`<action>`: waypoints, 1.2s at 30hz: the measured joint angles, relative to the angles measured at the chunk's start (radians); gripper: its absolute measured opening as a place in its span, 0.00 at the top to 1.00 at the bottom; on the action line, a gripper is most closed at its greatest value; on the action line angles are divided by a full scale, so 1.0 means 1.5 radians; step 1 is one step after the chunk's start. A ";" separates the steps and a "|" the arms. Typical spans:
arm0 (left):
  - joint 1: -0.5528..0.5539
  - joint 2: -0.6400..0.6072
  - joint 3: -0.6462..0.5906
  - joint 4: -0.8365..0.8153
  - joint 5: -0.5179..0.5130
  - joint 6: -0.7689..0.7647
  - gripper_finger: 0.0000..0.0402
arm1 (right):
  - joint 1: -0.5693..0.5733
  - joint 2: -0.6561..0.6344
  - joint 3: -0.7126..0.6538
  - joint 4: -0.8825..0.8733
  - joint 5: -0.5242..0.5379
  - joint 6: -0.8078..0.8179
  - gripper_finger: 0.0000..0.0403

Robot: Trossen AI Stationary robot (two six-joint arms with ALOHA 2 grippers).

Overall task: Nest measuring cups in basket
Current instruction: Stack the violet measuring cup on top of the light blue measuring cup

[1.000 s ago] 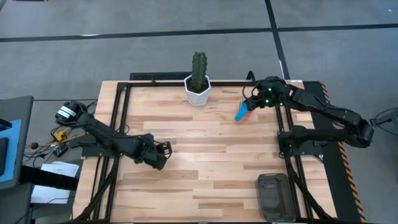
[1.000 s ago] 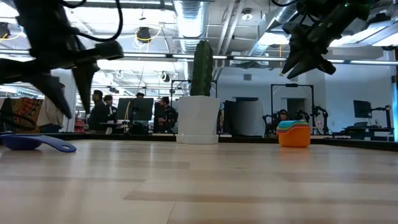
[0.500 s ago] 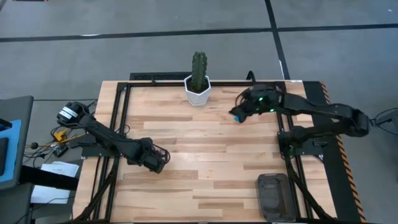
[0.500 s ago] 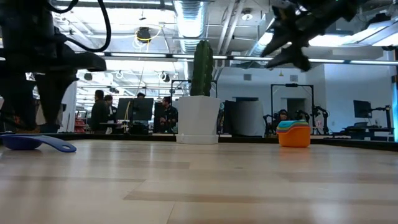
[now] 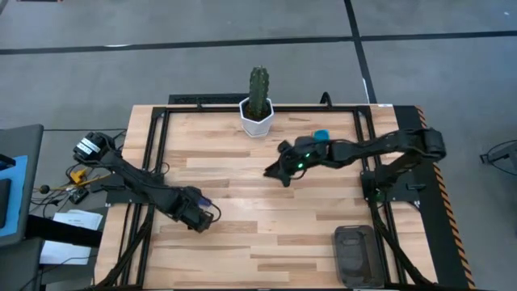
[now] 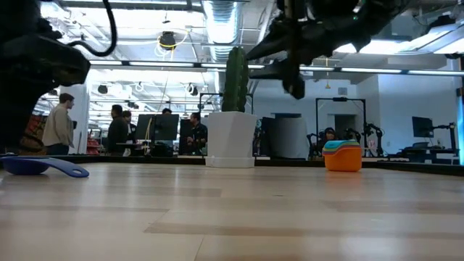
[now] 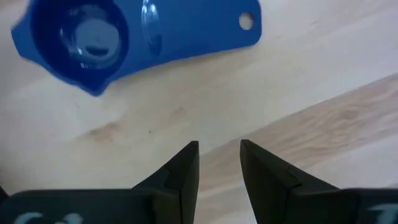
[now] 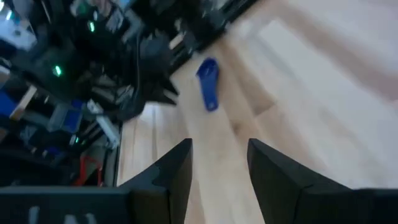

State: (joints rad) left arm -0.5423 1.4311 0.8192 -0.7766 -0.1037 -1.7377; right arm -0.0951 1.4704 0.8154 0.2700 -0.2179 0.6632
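Note:
A dark blue measuring cup (image 7: 124, 34) lies on the table, bowl up, with its flat handle (image 7: 211, 28) sloping down to the table. It also shows in the low view (image 6: 43, 167) and the right wrist view (image 8: 208, 84). My left gripper (image 7: 219, 165) hovers open just beside it, above bare wood, and shows in the high view (image 5: 198, 217). A nested stack of cups (image 6: 342, 156), orange at the bottom and light blue on top, stands at the far right (image 5: 321, 134). My right gripper (image 5: 279, 171) is open and empty over the table's middle. The dark grey basket (image 5: 354, 246) sits at the near right.
A white hexagonal pot with a cactus (image 5: 257, 113) stands at the middle of the far edge. A black frame rail (image 5: 153, 162) runs along the table's left side, and another rail (image 5: 373, 186) along the right. People stand in the room behind the table (image 6: 116, 130).
My right gripper has swung from above the cup stack at the far right toward the table's left and near side, and is now over the middle. The stack has stayed in place. My left gripper has shifted a little toward the near edge, next to the dark blue cup.

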 joint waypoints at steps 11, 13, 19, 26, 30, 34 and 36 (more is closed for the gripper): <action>-0.037 -0.027 -0.003 -0.165 -0.031 0.104 0.78 | 0.047 0.222 0.195 -0.004 -0.010 0.017 0.57; -0.044 -0.049 -0.004 -0.185 -0.053 0.127 0.79 | 0.046 0.268 0.249 -0.004 -0.010 0.017 0.58; -0.085 -0.137 -0.004 -0.248 -0.153 0.180 0.80 | 0.036 0.396 0.414 -0.059 -0.010 0.030 0.59; -0.119 -0.245 -0.004 -0.331 -0.229 0.239 0.80 | 0.039 0.485 0.550 -0.174 0.017 0.030 0.57; -0.119 -0.297 -0.004 -0.353 -0.245 0.297 0.80 | 0.041 0.522 0.586 -0.192 0.043 0.025 0.57; -0.119 -0.323 -0.004 -0.382 -0.266 0.341 0.80 | 0.045 0.552 0.607 -0.187 0.061 -0.008 0.57; -0.119 -0.328 -0.004 -0.407 -0.266 0.349 0.80 | 0.049 0.569 0.623 -0.183 0.061 -0.028 0.55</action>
State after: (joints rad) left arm -0.7212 0.9393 0.8132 -1.3875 -0.5030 -1.2149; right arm -0.0215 2.3232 1.7495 -0.0040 -0.1258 0.6211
